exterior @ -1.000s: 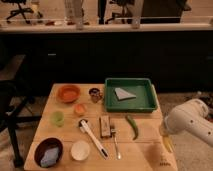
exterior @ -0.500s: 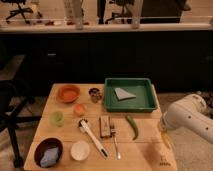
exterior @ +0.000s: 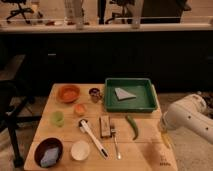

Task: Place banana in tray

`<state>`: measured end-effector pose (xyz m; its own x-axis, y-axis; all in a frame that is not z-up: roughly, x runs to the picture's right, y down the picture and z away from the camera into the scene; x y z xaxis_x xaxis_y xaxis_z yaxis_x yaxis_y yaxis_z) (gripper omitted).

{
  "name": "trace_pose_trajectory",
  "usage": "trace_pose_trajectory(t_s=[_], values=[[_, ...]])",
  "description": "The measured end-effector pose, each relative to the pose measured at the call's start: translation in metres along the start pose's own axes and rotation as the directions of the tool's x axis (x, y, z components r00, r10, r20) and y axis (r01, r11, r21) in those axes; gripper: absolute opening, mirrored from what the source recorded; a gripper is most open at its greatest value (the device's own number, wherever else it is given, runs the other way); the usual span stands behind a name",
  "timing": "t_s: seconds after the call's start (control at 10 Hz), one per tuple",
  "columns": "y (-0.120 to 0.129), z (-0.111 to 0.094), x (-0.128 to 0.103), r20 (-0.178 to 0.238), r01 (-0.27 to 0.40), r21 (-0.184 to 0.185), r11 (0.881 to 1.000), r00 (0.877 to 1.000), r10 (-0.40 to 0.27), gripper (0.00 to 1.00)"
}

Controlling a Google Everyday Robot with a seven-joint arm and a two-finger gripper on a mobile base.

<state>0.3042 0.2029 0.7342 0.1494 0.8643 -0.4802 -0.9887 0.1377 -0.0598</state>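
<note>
The banana is at the right edge of the wooden counter, near the front corner. It is pale yellow and long. Its long side runs from back to front, and the front end leans a little to the right. The back end points up toward the end effector.

The end effector sits at the tip of the big white arm, which reaches in from the right. It is right over the back end of the banana. I cannot tell if it is wide or narrow, but it holds the banana. The banana is lifted off the wood.

The green tray is at the back of the counter, well apart from the banana. A flat grey piece lies inside it.

A thin green pepper lies between the tray and the banana, in front of the tray. To the left of the pepper are a fork and a small brown block. A round orange bowl stands at the back left.
</note>
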Motion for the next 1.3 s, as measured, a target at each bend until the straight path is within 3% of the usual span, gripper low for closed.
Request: trace_pose_trajectory(t_s=[0.1,0.3,0.6,0.9,1.3], values=[[0.000,0.000,0.000,0.000,0.001,-0.001,1.000,1.000,-0.001,0.00],[0.005,-0.009,-0.012,0.039,0.028,0.005,1.000,0.999,-0.028,0.00],[0.019,-0.030,-0.068,0.099,0.102,0.025,0.994,0.990,-0.104,0.00],[0.036,-0.036,-0.114,0.129,0.168,0.044,0.985,0.977,-0.172,0.00],[0.044,-0.041,-0.158,0.182,0.163,0.049,0.985,0.969,-0.169,0.00]])
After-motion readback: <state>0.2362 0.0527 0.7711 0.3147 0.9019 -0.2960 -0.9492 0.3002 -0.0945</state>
